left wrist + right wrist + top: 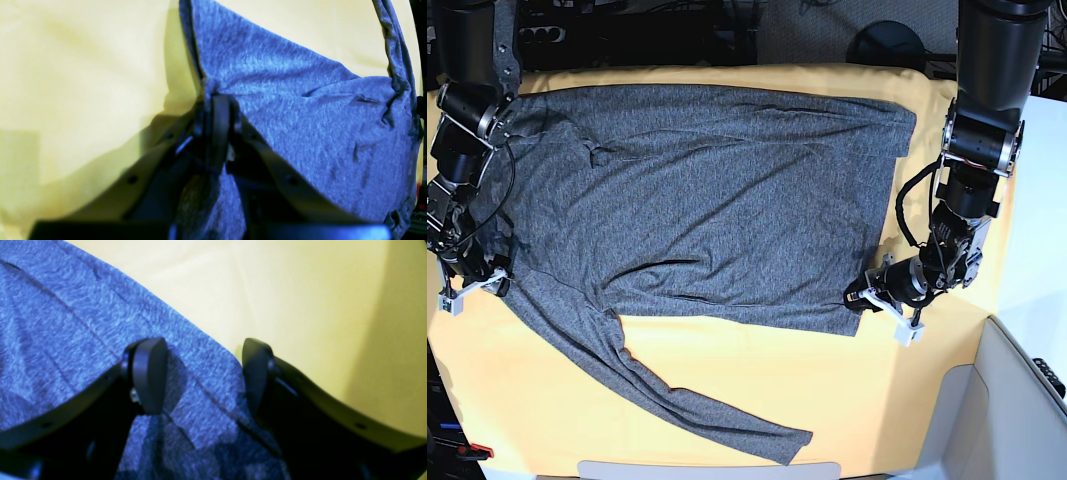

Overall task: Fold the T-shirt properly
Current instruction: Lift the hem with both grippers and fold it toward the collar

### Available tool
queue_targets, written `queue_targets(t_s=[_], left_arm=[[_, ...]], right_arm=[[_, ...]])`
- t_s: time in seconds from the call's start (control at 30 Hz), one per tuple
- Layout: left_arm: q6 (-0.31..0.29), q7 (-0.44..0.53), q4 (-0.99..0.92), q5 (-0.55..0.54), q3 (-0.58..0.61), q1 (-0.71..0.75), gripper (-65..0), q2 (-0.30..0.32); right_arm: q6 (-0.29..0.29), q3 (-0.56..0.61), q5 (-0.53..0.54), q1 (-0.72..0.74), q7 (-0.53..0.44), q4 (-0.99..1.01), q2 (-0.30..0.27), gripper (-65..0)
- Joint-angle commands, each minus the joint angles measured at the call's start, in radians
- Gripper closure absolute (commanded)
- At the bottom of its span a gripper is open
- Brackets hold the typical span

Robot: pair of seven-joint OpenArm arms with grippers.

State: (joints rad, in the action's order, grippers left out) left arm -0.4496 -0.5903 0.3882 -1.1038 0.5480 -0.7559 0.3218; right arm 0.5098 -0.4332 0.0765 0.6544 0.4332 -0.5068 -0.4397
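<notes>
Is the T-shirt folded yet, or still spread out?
Spread out. The T-shirt lies flat on the yellow cloth, its body unfolded and one sleeve trailing toward the near edge.

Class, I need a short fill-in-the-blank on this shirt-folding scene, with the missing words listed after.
1. The left gripper is ____ on a corner of the T-shirt.
2. The right gripper has its jaws ____, one finger over the shirt's edge.
3. The shirt lies spread on a ____ cloth.
4. One long ____ trails toward the table's near edge.

Missing words: shut; open; yellow-orange; sleeve
</notes>
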Motion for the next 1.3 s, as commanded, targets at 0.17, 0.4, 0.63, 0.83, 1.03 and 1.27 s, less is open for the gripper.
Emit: queue_targets(t_s=[0.17, 0.4, 0.63, 0.83, 1.03, 1.27], left_arm=[[-0.001, -0.041, 0.005, 0.021, 0.004, -0.004, -0.6, 0.001], [-0.001, -0.041, 0.005, 0.021, 0.004, 0.008, -0.5, 0.001], [-0.001, -0.041, 0.033, 0.021, -0.003, 0.008, -0.4, 0.003], [-0.001, -0.053, 0.151, 0.015, -0.006, 0.036, -0.4, 0.044], [-0.001, -0.053, 0.297, 0.014, -0.007, 0.117, -0.4, 0.116], [0.001, -0.09, 0.506, 0.014, -0.113, 0.252, -0.4, 0.182]], right_arm=[[0.013, 0.0, -0.002, 0.006, 0.02, -0.008, 0.009, -11.0], [0.013, 0.001, -0.004, -0.008, 0.017, -0.014, 0.011, 0.0], [0.005, 0.0, -0.004, -0.089, 0.017, -0.206, 0.011, 0.0], [0.005, -0.005, -0.004, -0.19, 0.019, -0.35, 0.009, 0.0], [0.005, -0.006, -0.001, -0.279, 0.017, -0.468, 0.009, 0.0], [0.005, -0.008, 0.001, -0.333, 0.017, -0.59, 0.011, 0.0]])
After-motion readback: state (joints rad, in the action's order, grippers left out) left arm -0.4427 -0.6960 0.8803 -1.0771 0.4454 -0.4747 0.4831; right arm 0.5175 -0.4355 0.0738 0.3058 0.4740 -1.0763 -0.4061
